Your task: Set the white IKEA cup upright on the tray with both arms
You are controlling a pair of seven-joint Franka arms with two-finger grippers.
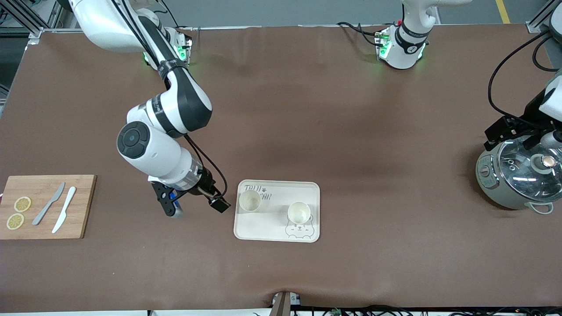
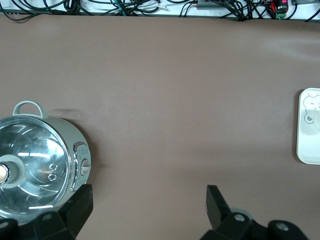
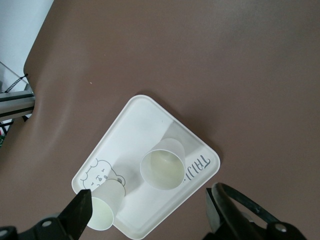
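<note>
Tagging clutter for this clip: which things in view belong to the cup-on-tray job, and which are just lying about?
Job:
cream rectangular bear-print tray
two white upright cups on it
open right tool beside the tray

Lying about:
wooden cutting board with lemon slices, two knives
grey glass-lidded pot, open left tool over the table beside it

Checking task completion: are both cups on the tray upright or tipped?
Upright. Both cups stand on the tray, open mouths up, interiors visible from above.
</note>
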